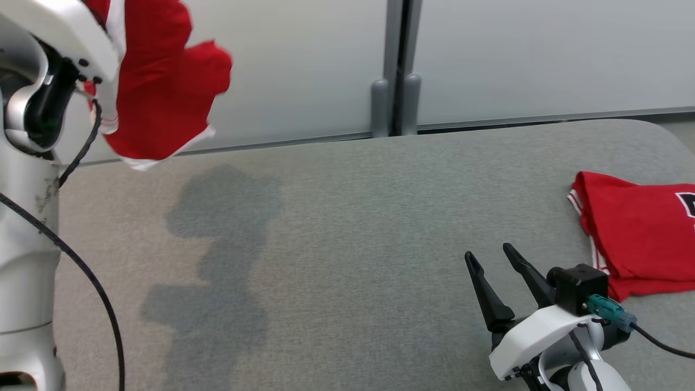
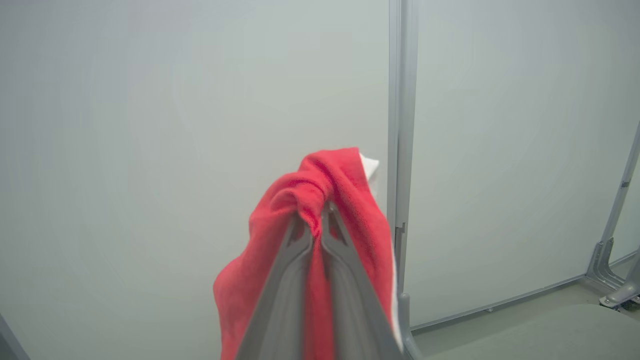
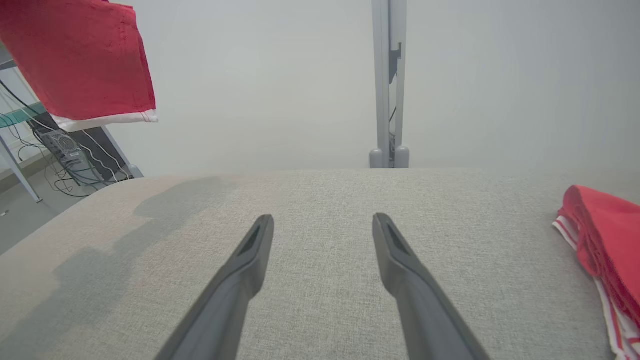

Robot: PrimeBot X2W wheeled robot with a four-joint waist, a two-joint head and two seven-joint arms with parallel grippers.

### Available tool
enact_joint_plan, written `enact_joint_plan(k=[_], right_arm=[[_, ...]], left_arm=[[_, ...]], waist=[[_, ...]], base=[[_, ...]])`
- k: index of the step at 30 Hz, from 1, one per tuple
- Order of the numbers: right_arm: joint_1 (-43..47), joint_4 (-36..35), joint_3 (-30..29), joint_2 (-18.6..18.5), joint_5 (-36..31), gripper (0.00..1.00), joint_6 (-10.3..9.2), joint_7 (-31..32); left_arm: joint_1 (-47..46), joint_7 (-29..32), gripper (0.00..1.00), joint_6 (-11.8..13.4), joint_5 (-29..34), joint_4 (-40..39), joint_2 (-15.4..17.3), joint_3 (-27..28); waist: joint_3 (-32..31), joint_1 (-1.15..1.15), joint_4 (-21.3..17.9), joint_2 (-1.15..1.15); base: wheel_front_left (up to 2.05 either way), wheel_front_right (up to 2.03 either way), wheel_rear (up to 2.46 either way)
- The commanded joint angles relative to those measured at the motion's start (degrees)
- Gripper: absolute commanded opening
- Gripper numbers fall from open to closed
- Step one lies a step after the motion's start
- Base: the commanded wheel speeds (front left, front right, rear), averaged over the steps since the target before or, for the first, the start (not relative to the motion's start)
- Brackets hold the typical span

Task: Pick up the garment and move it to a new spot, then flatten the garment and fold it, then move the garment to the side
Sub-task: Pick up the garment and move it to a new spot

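Left arm: the left end effector [image 2: 317,215] is raised well above the grey cloth-covered surface [image 1: 353,217]. Its two fingers are pressed together on a bunched fold of the red garment [image 2: 270,240]. In the left wrist view, the cloth wraps over both fingertips and drapes down on either side of them. A strip of white trim shows at its upper right edge.

Garment position: in the head view, look to the upper left. The garment hangs beside the left arm [image 1: 32,163], wholly off the surface, with its white-trimmed lower hem loose in the air. The right wrist view also shows that hem above the level of the surface. A dark shadow [image 1: 222,217] lies across the left half of the surface.

Right arm: the right end effector [image 1: 487,251] sits at the lower right of the head view, low over the surface. Its fingers are spread wide apart with only bare cloth covering between them. You cannot tell whether the fingertips touch the surface.

Other items: a second red item [image 1: 635,233] with striped trim lies flat at the right edge of the surface. It is near the right end effector but apart from its fingers. Pale wall panels joined by a grey post [image 1: 399,65] stand behind the surface.
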Motion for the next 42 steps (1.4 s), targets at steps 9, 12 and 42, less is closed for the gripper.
enact_joint_plan(k=[9,12,42], right_arm=[[0.17,-0.62,-0.64,-0.08,0.16,1.0,0.03,-0.52],[-0.09,-0.64,-0.41,-0.06,0.44,1.0,0.03,-0.59],[-0.15,-0.65,-2.17,-0.1,0.06,1.0,0.03,-1.3]], left_arm=[[3.49,3.63,0.0,-0.41,0.29,-13.75,-4.98,-6.88],[5.23,3.59,0.0,0.02,0.21,-14.86,-6.09,-7.98],[37.52,-26.68,1.0,7.78,1.6,0.07,-12.53,-12.53]], waist=[[-0.52,0.0,-9.15,0.0],[-0.24,0.0,-10.83,0.0],[3.82,0.0,-9.47,0.0]], base=[[0.0,0.0,0.0],[0.0,0.0,0.0],[0.0,0.0,0.0]])
